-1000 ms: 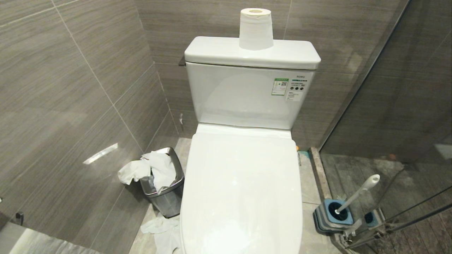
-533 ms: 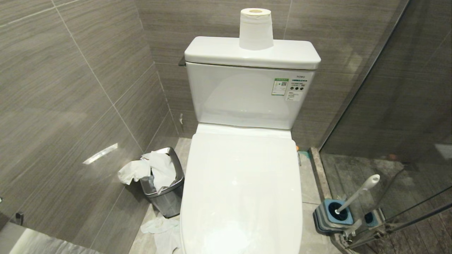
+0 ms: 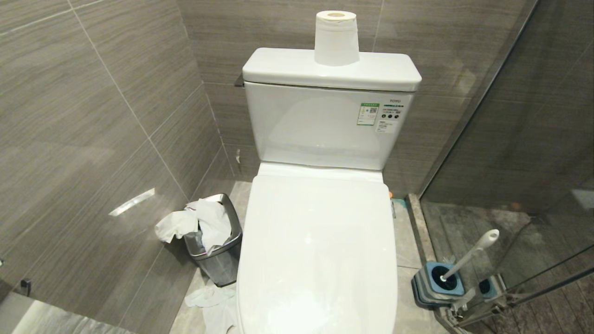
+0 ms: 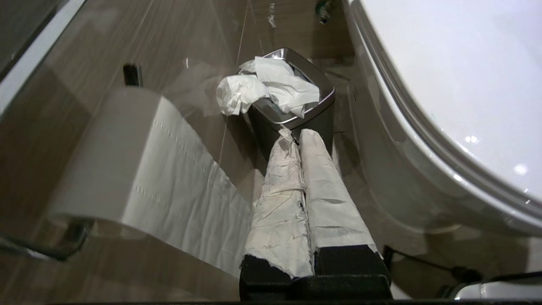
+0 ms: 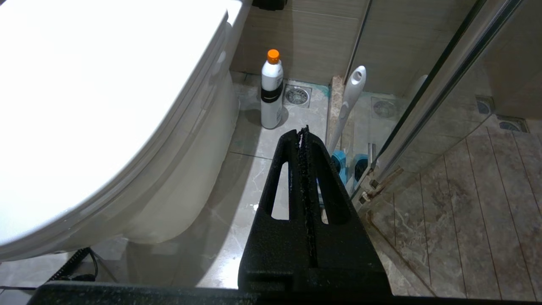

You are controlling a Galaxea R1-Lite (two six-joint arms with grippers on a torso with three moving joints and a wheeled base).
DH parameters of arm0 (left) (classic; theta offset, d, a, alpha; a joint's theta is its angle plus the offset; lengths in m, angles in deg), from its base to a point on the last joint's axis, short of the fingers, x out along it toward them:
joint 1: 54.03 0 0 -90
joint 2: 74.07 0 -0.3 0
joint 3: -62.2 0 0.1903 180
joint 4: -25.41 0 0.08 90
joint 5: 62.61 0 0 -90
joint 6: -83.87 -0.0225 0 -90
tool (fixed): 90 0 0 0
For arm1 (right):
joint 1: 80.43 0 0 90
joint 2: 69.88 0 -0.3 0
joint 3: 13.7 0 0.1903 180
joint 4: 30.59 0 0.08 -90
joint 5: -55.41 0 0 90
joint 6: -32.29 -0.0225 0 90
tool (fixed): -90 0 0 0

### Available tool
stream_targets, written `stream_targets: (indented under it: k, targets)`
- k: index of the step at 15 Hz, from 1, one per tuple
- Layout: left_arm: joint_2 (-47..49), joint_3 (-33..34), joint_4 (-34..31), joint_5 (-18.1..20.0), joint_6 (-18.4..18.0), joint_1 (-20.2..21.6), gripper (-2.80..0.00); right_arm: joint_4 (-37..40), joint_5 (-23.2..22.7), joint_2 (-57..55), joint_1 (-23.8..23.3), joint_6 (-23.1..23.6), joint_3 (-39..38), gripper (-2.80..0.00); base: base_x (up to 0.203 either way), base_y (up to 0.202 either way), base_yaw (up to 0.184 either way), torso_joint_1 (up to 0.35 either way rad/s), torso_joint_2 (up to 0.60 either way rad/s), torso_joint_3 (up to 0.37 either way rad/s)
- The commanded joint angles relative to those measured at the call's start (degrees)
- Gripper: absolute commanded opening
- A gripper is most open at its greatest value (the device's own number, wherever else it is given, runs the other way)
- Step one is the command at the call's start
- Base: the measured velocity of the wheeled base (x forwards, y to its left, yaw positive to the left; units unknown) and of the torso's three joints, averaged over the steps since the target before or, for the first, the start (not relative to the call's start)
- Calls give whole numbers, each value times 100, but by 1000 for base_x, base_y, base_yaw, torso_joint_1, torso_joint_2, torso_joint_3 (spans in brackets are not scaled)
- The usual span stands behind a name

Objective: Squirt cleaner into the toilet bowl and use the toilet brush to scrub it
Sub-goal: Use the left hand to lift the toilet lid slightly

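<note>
Nothing's moved w/ us: toilet lid (image 3: 320, 250) still down, centre frame; left gripper (image 4: 301, 134) & right gripper (image 5: 301, 132) pressed together, empty; task unstarted.

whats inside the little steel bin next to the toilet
The bin is overstuffed with crumpled white paper that spills over its rim; more lies on the floor beside it. Anything beneath the paper is hidden.

A small home or hotel bathroom. A white toilet (image 3: 318, 246) with its lid down sits at the centre, its tank (image 3: 325, 125) at 12 o'clock carrying a paper roll (image 3: 336, 39). Grey tiled walls (image 3: 93, 116) close it in, a steel bin (image 3: 218, 257) stands at 8 o'clock, and a glass shower screen (image 3: 533, 139) at 3 o'clock.
</note>
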Motion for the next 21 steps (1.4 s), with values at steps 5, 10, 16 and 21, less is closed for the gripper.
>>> stream_targets:
  k: [5, 10, 16, 21]
  targets:
    - [-2, 18, 9, 137, 209, 0, -280, -18, -177, -5, 0, 632, -7, -280, 0, 0, 0, 0, 0, 0]
    - [-2, 9, 20, 62, 347, 0, -280, -8, -53, -5, 0, -74, 1, -280, 0, 0, 0, 0, 0, 0]
    - [-2, 15, 28, 61, 352, 0, -280, -9, 25, -5, 0, -211, 1, -280, 0, 0, 0, 0, 0, 0]
    - [-2, 18, 46, 45, 593, 0, -280, -10, 25, -5, 0, -202, 1, -280, 0, 0, 0, 0, 0, 0]
